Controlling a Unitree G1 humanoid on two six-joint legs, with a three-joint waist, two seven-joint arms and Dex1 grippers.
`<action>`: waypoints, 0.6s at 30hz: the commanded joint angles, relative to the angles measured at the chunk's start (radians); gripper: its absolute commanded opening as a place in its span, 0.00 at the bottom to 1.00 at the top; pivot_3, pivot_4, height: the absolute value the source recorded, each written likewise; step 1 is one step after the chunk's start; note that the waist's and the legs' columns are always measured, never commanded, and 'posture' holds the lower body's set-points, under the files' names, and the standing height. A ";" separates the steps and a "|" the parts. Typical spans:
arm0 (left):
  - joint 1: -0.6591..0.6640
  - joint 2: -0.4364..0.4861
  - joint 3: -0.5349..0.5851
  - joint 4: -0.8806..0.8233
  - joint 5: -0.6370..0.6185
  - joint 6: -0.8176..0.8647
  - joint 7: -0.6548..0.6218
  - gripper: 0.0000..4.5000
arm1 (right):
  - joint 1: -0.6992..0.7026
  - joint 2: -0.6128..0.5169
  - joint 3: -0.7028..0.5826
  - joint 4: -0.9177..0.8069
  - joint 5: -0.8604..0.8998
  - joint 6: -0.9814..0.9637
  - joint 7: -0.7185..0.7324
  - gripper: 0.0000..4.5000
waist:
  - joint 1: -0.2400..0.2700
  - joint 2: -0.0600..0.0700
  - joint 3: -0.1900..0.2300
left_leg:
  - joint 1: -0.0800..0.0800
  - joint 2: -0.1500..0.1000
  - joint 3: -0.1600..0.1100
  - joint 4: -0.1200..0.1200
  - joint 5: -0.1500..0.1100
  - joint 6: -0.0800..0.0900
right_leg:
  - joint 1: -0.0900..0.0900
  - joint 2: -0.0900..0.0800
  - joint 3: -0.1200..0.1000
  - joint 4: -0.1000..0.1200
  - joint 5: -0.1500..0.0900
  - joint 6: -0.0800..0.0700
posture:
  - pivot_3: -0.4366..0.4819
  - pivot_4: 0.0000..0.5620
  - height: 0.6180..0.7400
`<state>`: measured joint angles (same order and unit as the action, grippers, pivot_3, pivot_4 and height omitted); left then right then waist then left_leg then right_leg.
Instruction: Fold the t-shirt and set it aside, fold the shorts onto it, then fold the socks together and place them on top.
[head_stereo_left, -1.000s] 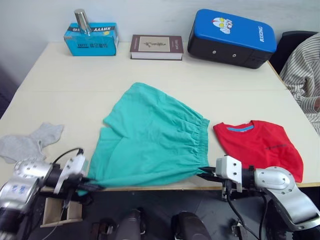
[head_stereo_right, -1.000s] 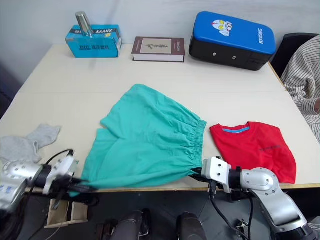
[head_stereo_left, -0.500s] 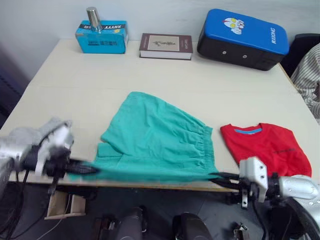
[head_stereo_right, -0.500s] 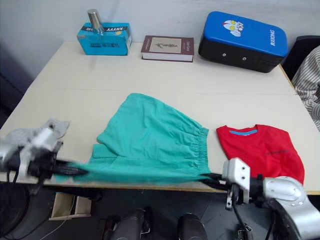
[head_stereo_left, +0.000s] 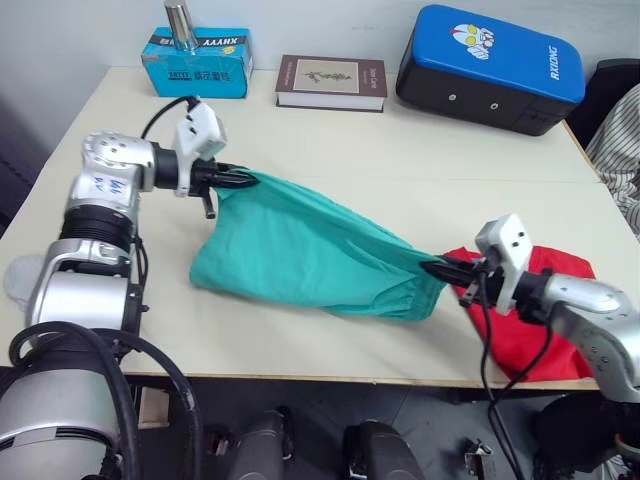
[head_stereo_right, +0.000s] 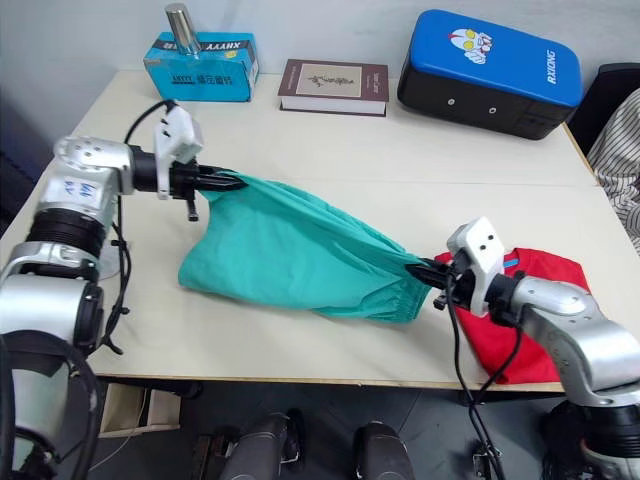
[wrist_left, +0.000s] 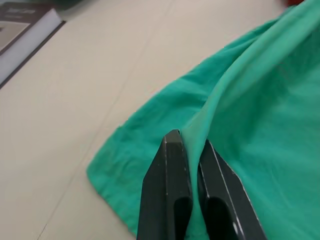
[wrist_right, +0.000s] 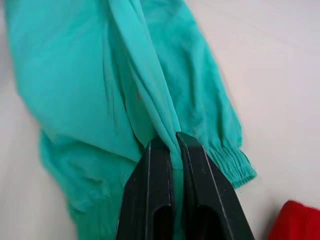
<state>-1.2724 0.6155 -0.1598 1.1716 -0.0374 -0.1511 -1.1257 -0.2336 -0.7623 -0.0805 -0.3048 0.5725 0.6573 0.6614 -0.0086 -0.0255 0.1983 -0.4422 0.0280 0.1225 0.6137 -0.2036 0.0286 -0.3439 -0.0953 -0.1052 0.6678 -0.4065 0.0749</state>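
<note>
Over the beige worktop (head_stereo_left: 330, 150) I have both hands, left hand (head_stereo_left: 243, 180) and right hand (head_stereo_left: 440, 270), pinching the shorts (head_stereo_left: 300, 255) stretched between them, beside the t-shirt (head_stereo_left: 535, 330).

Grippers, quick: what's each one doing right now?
Left gripper: shut on the shorts, pinching one edge.
Right gripper: shut on the shorts, pinching the opposite edge beside the t-shirt.

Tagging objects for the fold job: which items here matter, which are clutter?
Job:
- shorts, held by left hand and right hand
- t-shirt, folded near the table's right edge

Clutter, along the far edge:
- book
- teal box with metal cylinder
- blue-and-black case
</note>
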 joint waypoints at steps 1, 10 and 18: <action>-0.051 -0.019 0.020 0.076 0.071 -0.109 0.204 0.01 | -0.006 0.054 -0.014 0.011 -0.074 -0.013 -0.109 0.00 | 0.002 -0.001 0.001 | 0.000 0.000 0.000 0.000 0.000 0.000 | -0.001 0.000 0.000 0.001 0.000 0.000 | 0.48 0.27 1.00; -0.079 -0.125 0.009 0.165 0.203 -0.132 0.485 0.01 | 0.048 0.208 -0.008 -0.031 -0.180 -0.056 -0.265 0.00 | 0.005 -0.003 0.002 | -0.001 -0.001 -0.001 0.008 0.003 0.003 | 0.002 -0.002 0.001 0.005 0.000 0.000 | 0.48 0.27 1.00; -0.046 -0.111 0.144 0.168 0.160 -0.118 0.549 0.49 | 0.126 0.278 -0.081 -0.117 -0.266 -0.188 -0.360 0.40 | 0.003 -0.003 0.002 | -0.001 -0.001 -0.001 0.006 0.004 0.001 | -0.001 -0.001 0.000 0.009 0.000 0.000 | 0.48 0.27 1.00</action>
<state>-1.3173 0.4771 -0.0472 1.3528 0.1443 -0.2597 -0.5966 -0.1184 -0.4777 -0.1169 -0.3689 0.3261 0.5167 0.3119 -0.0053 -0.0285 0.2006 -0.4427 0.0275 0.1211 0.6197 -0.1999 0.0295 -0.3447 -0.0967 -0.1052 0.6767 -0.4064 0.0751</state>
